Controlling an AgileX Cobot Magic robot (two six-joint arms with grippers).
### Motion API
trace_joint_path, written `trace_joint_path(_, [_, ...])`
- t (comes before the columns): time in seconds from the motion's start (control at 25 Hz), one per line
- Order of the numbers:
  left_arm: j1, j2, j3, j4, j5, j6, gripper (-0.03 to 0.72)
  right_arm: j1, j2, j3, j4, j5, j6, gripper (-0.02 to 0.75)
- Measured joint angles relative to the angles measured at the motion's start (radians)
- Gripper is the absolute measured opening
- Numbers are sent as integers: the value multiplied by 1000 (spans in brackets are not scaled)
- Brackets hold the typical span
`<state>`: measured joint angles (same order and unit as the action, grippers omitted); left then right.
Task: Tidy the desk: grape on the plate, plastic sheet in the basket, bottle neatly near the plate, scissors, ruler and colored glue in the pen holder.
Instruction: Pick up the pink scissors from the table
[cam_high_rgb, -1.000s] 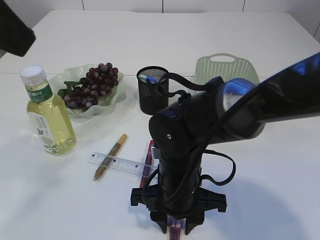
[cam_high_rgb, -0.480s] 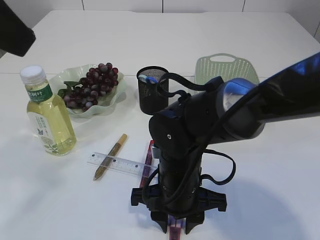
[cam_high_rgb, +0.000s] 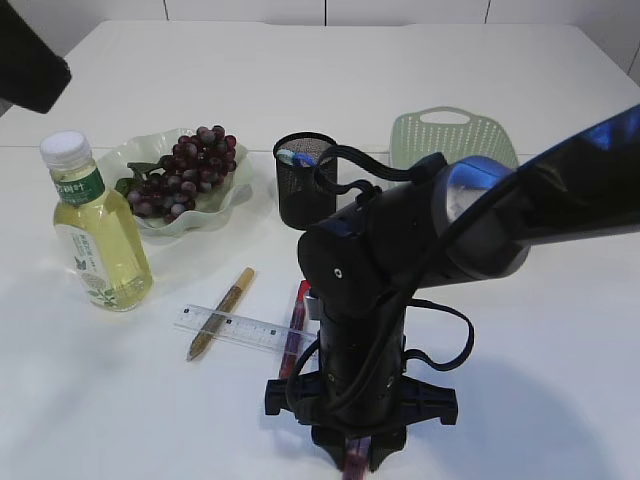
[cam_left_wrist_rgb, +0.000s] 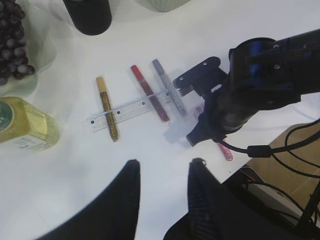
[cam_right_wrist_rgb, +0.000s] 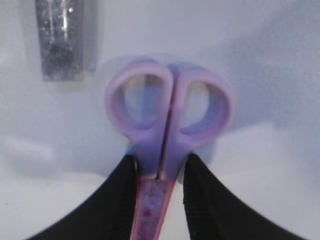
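right gripper pinching scissors at the neck below the loops | stiff, light, slick plastic — I grip there | left gripper part-open, empty

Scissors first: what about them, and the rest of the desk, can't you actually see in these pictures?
- Scissors blades: cut off by the bottom edge in the right wrist view; only partly in view below the right gripper in the exterior view.
- Pen holder contents: only a blue tip shows above its rim.
- Basket inside: hidden by its wall and the arm.
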<state>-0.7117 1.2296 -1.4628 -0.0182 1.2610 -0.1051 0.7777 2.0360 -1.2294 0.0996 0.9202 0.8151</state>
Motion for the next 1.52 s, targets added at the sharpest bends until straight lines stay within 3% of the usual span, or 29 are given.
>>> trace_joint_path(1.0, [0, 0, 0, 0, 0, 0, 241, 0, 0, 0, -5, -16, -6, 196])
trace_joint_path(1.52, [0, 0, 0, 11, 0, 2, 241, 0, 0, 0, -27, 15, -172, 195])
